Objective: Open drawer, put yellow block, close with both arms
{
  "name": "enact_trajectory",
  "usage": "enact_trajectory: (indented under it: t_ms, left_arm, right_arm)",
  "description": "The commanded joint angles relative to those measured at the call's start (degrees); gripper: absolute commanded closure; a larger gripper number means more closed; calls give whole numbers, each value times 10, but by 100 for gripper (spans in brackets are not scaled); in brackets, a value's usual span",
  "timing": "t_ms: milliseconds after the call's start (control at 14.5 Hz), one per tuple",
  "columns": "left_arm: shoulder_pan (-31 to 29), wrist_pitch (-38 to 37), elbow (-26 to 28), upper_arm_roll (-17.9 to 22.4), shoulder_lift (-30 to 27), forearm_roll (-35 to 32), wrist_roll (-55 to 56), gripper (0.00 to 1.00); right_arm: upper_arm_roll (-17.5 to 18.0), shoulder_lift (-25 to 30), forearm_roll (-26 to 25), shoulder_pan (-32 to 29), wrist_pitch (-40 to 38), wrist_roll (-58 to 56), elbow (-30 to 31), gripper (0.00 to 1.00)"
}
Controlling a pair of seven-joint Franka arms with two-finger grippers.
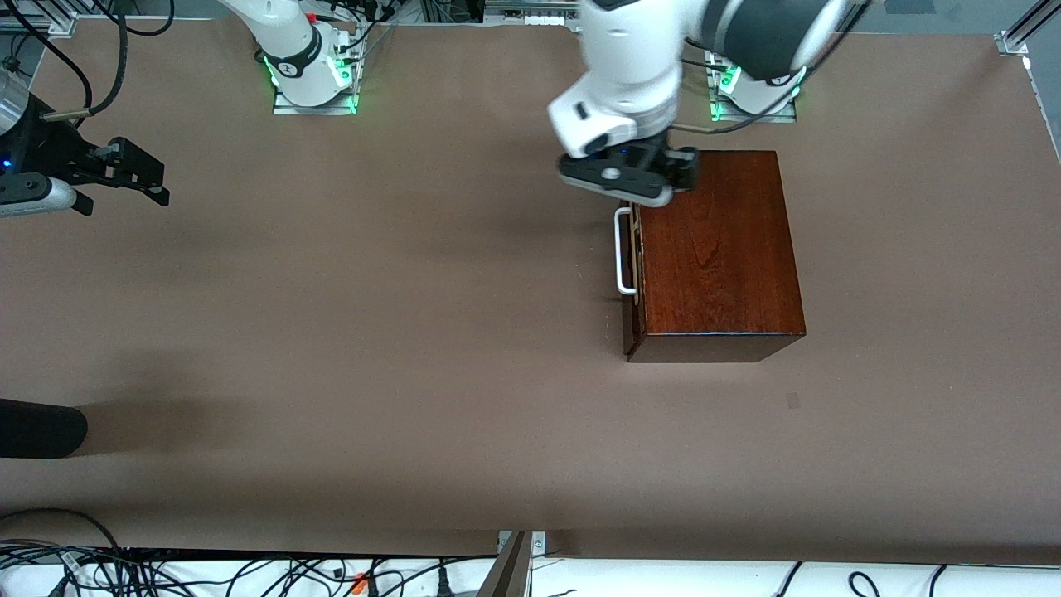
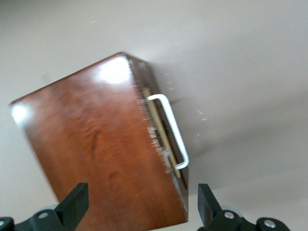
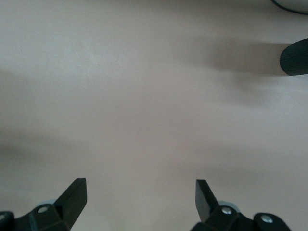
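Observation:
The dark reddish-brown wooden box (image 1: 717, 257) stands toward the left arm's end of the table. Its drawer (image 1: 632, 282) is almost shut; only a thin pale strip shows beside the dark front with the white handle (image 1: 623, 253). My left gripper (image 1: 663, 178) hangs open over the box's top corner at the drawer side, toward the robots' bases. In the left wrist view the left gripper (image 2: 140, 204) straddles the box top (image 2: 101, 144), with the handle (image 2: 171, 132) beside it. My right gripper (image 1: 137, 176) waits open over bare table (image 3: 139, 199). The yellow block is out of view.
A black rounded object (image 1: 37, 427) juts in at the right arm's end of the table, and shows in the right wrist view (image 3: 294, 57). Cables (image 1: 249, 572) lie along the edge nearest the front camera. A small dark mark (image 1: 793, 400) sits on the table near the box.

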State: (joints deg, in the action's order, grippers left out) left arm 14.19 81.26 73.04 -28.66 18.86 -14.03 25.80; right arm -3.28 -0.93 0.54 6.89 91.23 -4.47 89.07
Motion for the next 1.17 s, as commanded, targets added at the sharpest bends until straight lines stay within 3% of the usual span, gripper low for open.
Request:
enact_trajectory:
  t_ms: [0, 138, 275, 413, 550, 825, 1101]
  left_arm:
    - [-72, -16, 11, -1, -51, 50, 19, 0]
    - [-94, -64, 15, 9, -81, 55, 12, 0]
    - [-91, -73, 26, 87, -115, 100, -13, 0]
    - [-87, -65, 48, 173, -136, 140, -119, 0]
    - [-87, -43, 76, 223, -154, 160, -168, 0]
    - [-77, 77, 236, 277, -246, 161, -236, 0]
    - [-71, 85, 233, 308, -247, 161, -277, 0]
  right_arm:
    - [3, -5, -6, -4, -11, 4, -14, 0]
    - [3, -5, -6, -4, -11, 4, -14, 0]
    - [3, -5, -6, -4, -11, 4, -14, 0]
    - [3, -5, -6, -4, -11, 4, -14, 0]
    - [3, -5, -6, -4, -11, 4, -14, 0]
    - [3, -5, -6, -4, -11, 4, -14, 0]
    - [3, -5, -6, -4, -11, 4, -14, 0]
